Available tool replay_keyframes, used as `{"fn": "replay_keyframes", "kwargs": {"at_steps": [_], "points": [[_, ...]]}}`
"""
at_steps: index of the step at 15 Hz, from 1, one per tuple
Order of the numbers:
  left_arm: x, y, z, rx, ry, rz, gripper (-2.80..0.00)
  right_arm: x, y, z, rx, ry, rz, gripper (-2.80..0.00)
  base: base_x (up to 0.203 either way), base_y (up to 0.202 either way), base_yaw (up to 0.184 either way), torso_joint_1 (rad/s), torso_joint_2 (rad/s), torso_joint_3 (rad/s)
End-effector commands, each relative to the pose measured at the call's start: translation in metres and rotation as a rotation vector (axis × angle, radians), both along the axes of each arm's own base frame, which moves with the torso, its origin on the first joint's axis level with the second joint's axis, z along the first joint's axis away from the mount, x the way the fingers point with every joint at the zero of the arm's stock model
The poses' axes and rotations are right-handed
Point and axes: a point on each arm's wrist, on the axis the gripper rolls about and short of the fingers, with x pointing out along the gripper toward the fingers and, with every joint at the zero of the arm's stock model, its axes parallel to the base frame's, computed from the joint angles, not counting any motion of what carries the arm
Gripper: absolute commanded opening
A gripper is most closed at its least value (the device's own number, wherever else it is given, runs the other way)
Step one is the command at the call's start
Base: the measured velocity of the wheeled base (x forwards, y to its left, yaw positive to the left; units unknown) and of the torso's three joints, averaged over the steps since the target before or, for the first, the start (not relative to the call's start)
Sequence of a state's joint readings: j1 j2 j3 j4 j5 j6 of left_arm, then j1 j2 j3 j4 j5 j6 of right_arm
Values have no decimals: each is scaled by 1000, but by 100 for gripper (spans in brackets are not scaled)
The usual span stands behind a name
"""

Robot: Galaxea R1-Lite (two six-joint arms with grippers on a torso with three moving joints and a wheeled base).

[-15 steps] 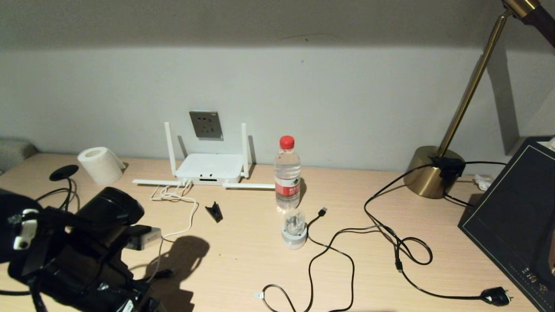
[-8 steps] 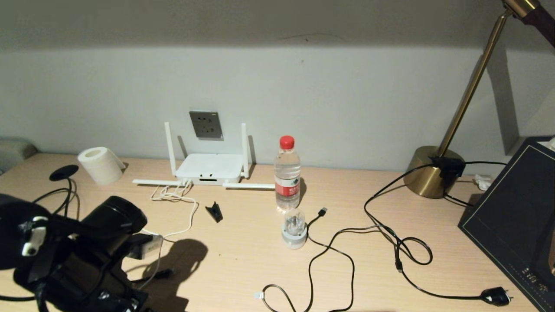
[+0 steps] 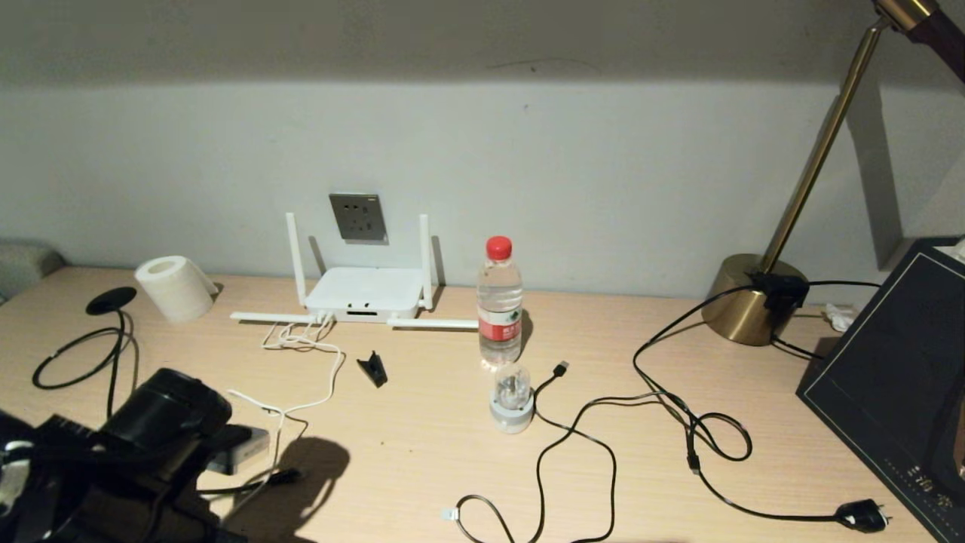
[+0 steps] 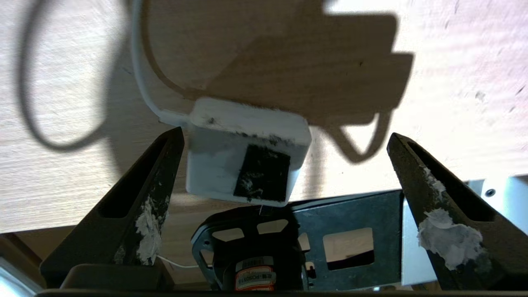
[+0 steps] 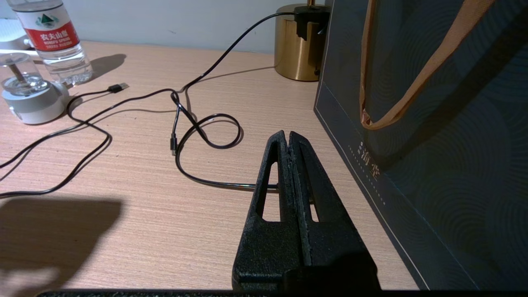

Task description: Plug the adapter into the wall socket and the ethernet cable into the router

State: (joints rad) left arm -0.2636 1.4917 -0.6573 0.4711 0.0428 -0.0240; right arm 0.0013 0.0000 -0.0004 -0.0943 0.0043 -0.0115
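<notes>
From your head view the left gripper (image 3: 226, 445) is mostly buried under its own black arm at the near-left corner, so you only catch a sliver of the adapter (image 3: 243, 450) poking out beside it. The left wrist view clears that up: the fingers (image 4: 144, 194) are spread wide, released, with the adapter (image 4: 245, 154) between them but off-centre — just beside one finger, well apart from the other, and I can't tell if it actually touches. It's tilted, and its white cord (image 3: 305, 377) snakes far across the table (image 3: 422, 452) to the router (image 3: 366, 294), which sits against the wall right under the wall socket (image 3: 358, 217).

A black cord (image 3: 113, 343) loops at the far-left edge of the table, its round disc end near the paper roll (image 3: 175, 287); its plug tip is hard to place for sure from here.

The right gripper (image 5: 288, 142) doesn't show in the head view at all. Its wrist view shows the fingers clenched together on nothing, hovering at the near-right next to a dark bag (image 5: 433, 123).

Room-wise, you've got an open strip of table between the adapter and the router, only a small black clip (image 3: 372, 369) in it. The bottle (image 3: 499, 302) stands just right of the router — tighter on that side.
</notes>
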Motion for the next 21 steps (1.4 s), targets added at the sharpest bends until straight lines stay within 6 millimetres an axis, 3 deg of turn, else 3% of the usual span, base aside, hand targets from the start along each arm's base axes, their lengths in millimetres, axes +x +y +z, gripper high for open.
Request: {"fn": "replay_keyframes", "kwargs": {"at_steps": [1, 21], "points": [[-8, 2, -2, 2, 4, -4, 0, 3, 0, -10, -1, 36, 1, -280, 0, 0, 0, 0, 0, 0], [-9, 4, -22, 61, 13, 13, 0, 3, 0, -10, -1, 36, 1, -280, 0, 0, 0, 0, 0, 0]]}}
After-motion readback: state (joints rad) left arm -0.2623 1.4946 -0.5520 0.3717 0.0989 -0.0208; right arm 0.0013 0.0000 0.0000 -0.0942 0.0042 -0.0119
